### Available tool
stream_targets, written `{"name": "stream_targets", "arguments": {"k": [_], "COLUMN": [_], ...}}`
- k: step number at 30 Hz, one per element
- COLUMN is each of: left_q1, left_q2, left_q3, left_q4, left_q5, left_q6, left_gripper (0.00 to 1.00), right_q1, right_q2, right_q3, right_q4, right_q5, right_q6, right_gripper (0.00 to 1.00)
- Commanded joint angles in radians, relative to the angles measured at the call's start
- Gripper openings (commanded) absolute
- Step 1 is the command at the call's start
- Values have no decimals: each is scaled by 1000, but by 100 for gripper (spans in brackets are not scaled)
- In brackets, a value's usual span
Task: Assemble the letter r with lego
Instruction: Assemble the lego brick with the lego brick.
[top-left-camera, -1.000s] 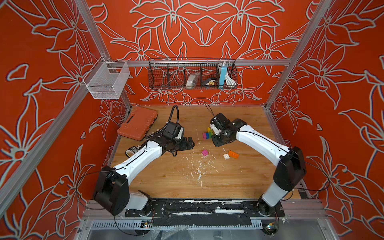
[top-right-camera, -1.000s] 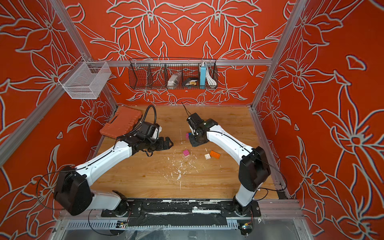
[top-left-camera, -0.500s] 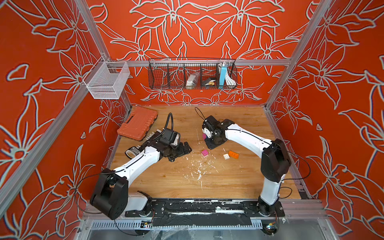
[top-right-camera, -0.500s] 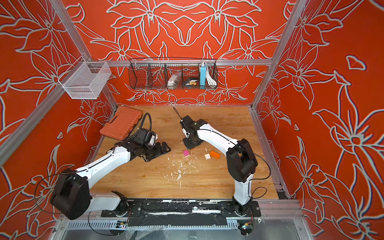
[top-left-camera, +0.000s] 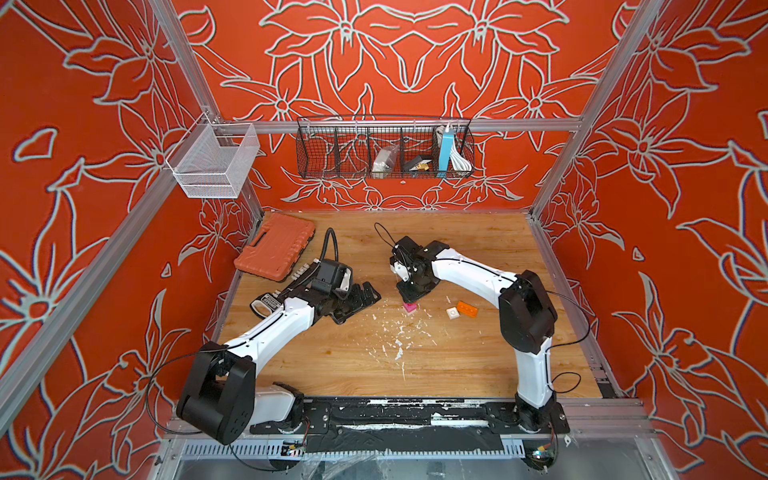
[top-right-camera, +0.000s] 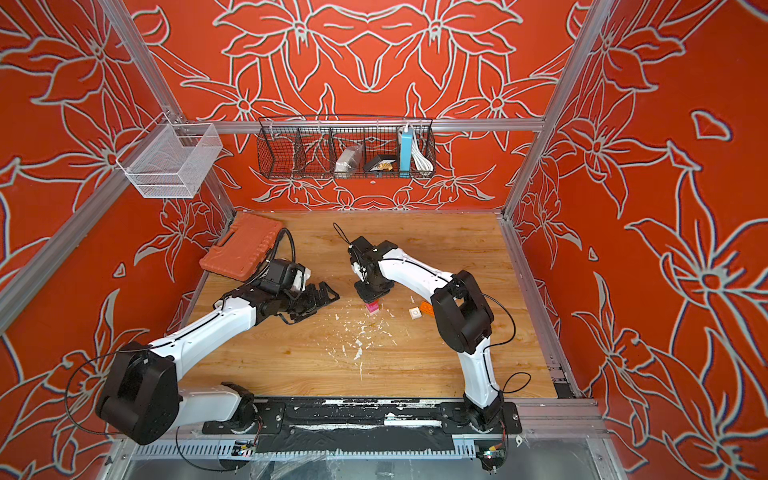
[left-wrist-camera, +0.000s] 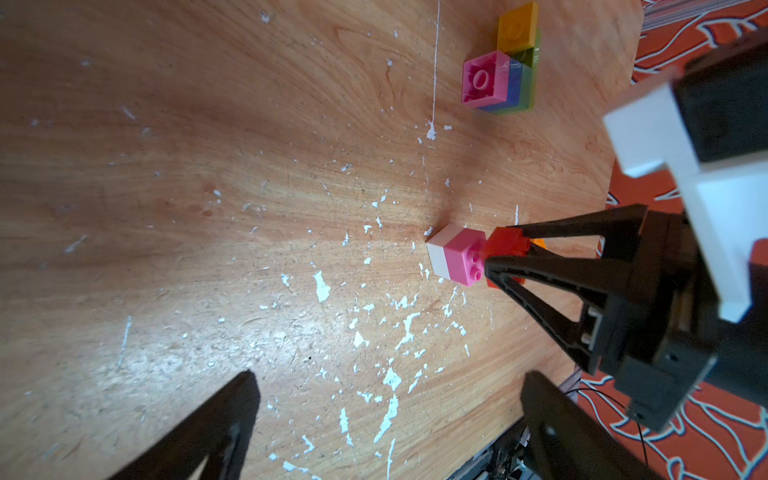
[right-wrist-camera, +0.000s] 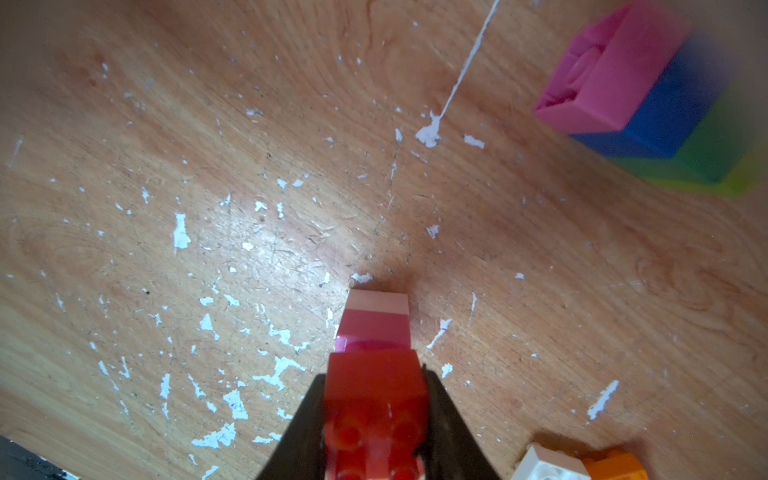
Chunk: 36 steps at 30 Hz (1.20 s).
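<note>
Right wrist view shows the right pincer (right-wrist-camera: 374, 376) clamped narrow on a red brick (right-wrist-camera: 374, 399). It grips the brick across two opposite side walls and holds it at or just above a pink-on-white stack (right-wrist-camera: 376, 328) standing on the tabletop (right-wrist-camera: 166, 124); I cannot tell whether brick and stack touch. These bricks look light, rigid and glossy, so a pinch on a corner would likely let one twist. Flat walls are the sound hold, leaving the underside free to mate. Seating probably needs a straight push, and the unbraced stack may slide or tip. In both top views the right arm bends at its elbow and reaches toward the tabletop's middle, wrist turned steeply down. The left arm lies low, its left pincer (left-wrist-camera: 390, 376) spread wide and empty, aimed at the stack from nearby. A pink, blue, green and yellow cluster (left-wrist-camera: 498, 79) sits well apart. A white brick (top-left-camera: 452, 312) and an orange brick (top-left-camera: 467, 308) lie near the stack.
</note>
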Motion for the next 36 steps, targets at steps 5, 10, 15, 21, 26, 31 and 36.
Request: {"name": "stream_targets", "arguments": {"k": [5, 10, 15, 21, 26, 31, 36], "left_q1": [6, 6, 6, 6, 6, 6, 6], "left_q2": [-7, 0, 2, -5, -8, -18, -59], "left_q3": [7, 3, 6, 1, 0, -7, -30], "left_q4": [23, 23, 25, 24, 20, 24, 50], "left_q5": [17, 19, 21, 12, 6, -21, -80], "left_q6": [-5, -5, -4, -2, -3, -14, -23], "left_gripper": [99, 99, 99, 99, 99, 99, 99], "right_q1": [12, 16, 19, 19, 24, 58, 102], "right_q2": [19, 22, 41, 63, 73, 94, 124], "right_q3": [32, 27, 27, 32, 28, 22, 16], "right_q4": [-52, -52, -51, -53, -76, -106, -136], "right_q5": [5, -3, -4, 3, 31, 85, 154], "right_q6": [-9, -5, 5, 21, 39, 57, 87], "right_gripper": [0, 0, 0, 0, 0, 0, 0]}}
